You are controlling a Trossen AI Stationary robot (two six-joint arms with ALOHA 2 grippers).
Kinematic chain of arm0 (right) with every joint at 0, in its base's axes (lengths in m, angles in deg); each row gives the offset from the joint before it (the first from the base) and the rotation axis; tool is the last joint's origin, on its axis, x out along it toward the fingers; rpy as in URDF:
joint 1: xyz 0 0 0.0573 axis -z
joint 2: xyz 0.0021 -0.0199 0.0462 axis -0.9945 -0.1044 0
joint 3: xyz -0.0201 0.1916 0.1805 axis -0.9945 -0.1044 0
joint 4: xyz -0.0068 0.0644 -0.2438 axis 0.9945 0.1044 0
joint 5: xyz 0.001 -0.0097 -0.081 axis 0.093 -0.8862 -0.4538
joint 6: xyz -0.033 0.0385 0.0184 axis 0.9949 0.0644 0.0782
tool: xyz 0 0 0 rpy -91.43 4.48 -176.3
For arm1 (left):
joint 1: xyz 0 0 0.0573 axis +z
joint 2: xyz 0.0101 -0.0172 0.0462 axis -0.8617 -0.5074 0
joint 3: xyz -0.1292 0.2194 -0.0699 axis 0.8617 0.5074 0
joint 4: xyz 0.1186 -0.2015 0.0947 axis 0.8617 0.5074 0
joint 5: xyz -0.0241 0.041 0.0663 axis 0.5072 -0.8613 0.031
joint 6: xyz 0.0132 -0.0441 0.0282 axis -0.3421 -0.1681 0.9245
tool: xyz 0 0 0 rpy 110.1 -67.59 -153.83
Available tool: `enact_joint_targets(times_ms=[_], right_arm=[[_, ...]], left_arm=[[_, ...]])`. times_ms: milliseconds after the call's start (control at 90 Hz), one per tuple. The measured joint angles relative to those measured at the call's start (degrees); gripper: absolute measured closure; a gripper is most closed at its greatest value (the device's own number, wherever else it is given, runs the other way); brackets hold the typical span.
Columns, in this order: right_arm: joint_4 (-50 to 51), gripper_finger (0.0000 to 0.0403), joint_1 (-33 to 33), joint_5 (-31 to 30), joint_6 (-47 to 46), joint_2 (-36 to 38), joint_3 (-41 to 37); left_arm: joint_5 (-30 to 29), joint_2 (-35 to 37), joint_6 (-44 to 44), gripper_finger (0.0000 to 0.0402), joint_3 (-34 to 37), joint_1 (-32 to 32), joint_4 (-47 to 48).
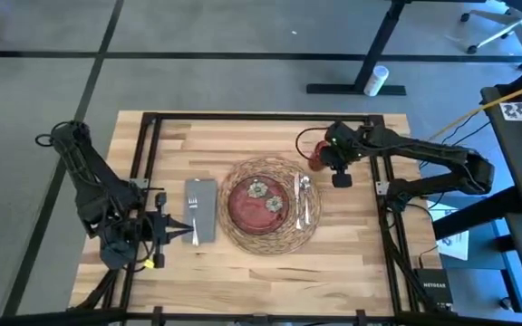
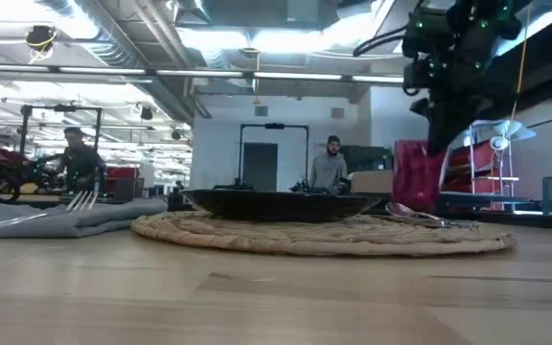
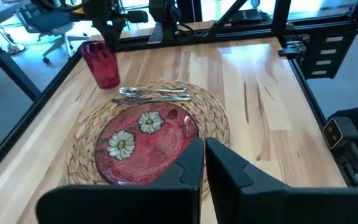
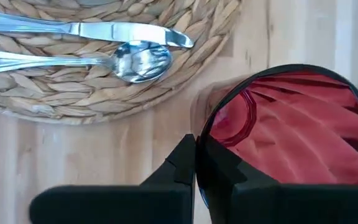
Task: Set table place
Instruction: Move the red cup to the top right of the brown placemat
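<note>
On the table (image 1: 352, 263) lies a round woven mat (image 1: 234, 231) with a dark red flowered plate (image 1: 256, 204) on it. A knife and a spoon (image 1: 303, 199) lie on the mat's right rim. A fork (image 1: 193, 217) rests on the gray napkin (image 1: 207, 213) left of the mat. The small red cup (image 1: 316, 156) stands off the mat's far right, with my right gripper (image 1: 327, 157) shut on it. My left gripper (image 1: 172, 226) waits shut just left of the napkin, touching nothing. My right gripper pinches the cup's wall at its rim (image 4: 199, 144), on the side nearest the mat. One finger (image 4: 225, 174) is inside the cup and the other (image 4: 178, 165) outside. The fingers come from above, pointing down. The cup is upright, its base (image 3: 110, 83) seemingly on the table.
Black frame rails run over the table along its left (image 1: 143, 181), right (image 1: 383, 213) and far sides. Bare wood lies between the mat and the near edge (image 1: 270, 281). In the low view, people (image 2: 331, 165) stand in the room beyond the table.
</note>
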Motion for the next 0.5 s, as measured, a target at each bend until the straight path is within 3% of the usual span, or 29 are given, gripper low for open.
enact_joint_targets(times_ms=[500], right_arm=[[-5.92,0.0403,0.03,-0.19,0.47,-6.52,0.22]], left_arm=[[0.00,0.00,-0.02,0.0402,0.00,0.00,-0.02]])
